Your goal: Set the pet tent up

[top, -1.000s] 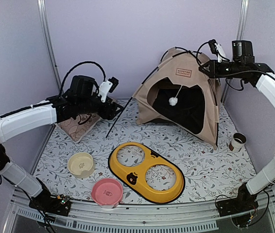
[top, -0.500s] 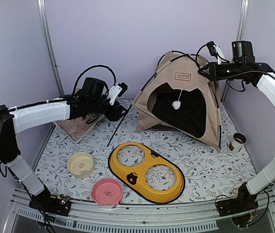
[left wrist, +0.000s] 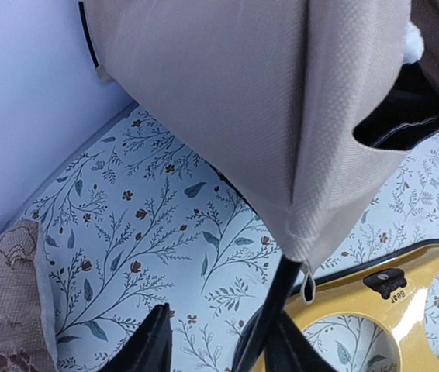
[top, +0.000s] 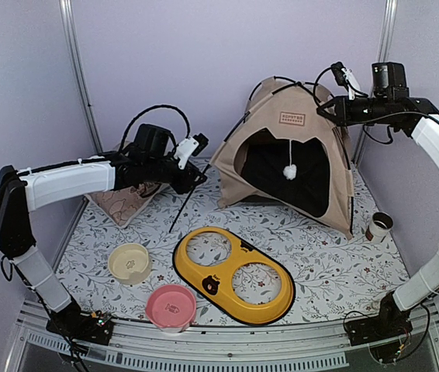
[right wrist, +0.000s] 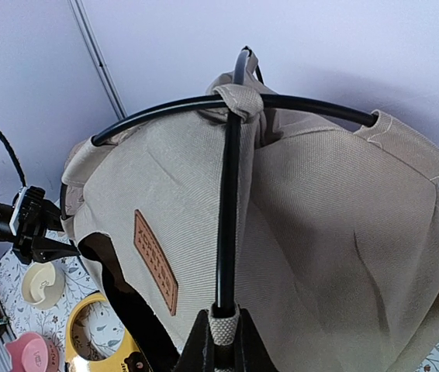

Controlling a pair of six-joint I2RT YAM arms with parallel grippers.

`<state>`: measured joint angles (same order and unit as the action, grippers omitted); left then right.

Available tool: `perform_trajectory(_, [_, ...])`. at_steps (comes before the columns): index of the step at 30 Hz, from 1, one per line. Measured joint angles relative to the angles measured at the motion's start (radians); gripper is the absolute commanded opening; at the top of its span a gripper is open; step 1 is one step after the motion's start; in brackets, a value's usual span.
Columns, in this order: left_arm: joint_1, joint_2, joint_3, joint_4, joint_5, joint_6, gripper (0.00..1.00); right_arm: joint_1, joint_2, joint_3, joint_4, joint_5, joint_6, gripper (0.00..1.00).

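Observation:
The beige pet tent (top: pixel 270 101) stands at the back of the floral mat, its arched doorway facing front, with a brown label (top: pixel 292 118) and a white pom-pom (top: pixel 289 171). A black pole (top: pixel 181 213) sticks out of its left corner down to the mat. My left gripper (top: pixel 198 177) is open around this pole. In the left wrist view the pole (left wrist: pixel 270 318) runs between the jaws, close to the right finger, below the tent corner (left wrist: pixel 305 240). My right gripper (top: pixel 322 108) is shut on a fabric loop at a pole end (right wrist: pixel 223 329) high on the tent's right side.
A tan floral pillow (top: pixel 122 200) lies at the back left under my left arm. A yellow two-hole feeder tray (top: pixel 231 263), a cream bowl (top: pixel 129 262) and a pink bowl (top: pixel 171 306) sit in front. A brown cup (top: pixel 378 226) stands at the right. Walls close behind the tent.
My left arm has reached right to the tent's left corner pole. The tent has shifted a little and the pom-pom has swung. The right gripper keeps its hold.

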<state>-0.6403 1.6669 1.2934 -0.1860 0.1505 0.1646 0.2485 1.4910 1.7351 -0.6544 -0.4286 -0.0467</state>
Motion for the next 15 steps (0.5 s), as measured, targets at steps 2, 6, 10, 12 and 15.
perform_trajectory(2, [0.0,0.0,0.0,0.0,0.001,0.007,0.29,0.0,0.0,0.002,-0.001,0.0,-0.003,0.03])
perform_trajectory(6, [0.0,0.005,0.003,0.0,0.004,0.008,0.06,0.0,0.0,0.005,-0.004,0.0,-0.004,0.05])
perform_trajectory(10, [-0.003,0.023,0.029,-0.012,0.01,0.002,0.0,0.0,0.0,0.006,-0.003,0.0,0.0,0.36])
perform_trajectory(12, [-0.01,0.024,0.034,-0.014,0.014,-0.011,0.0,0.003,0.0,0.005,0.015,-0.001,0.011,0.6])
perform_trajectory(15, [-0.024,0.02,0.035,-0.014,0.01,-0.055,0.0,0.024,-0.01,-0.016,0.063,0.026,0.04,0.81])
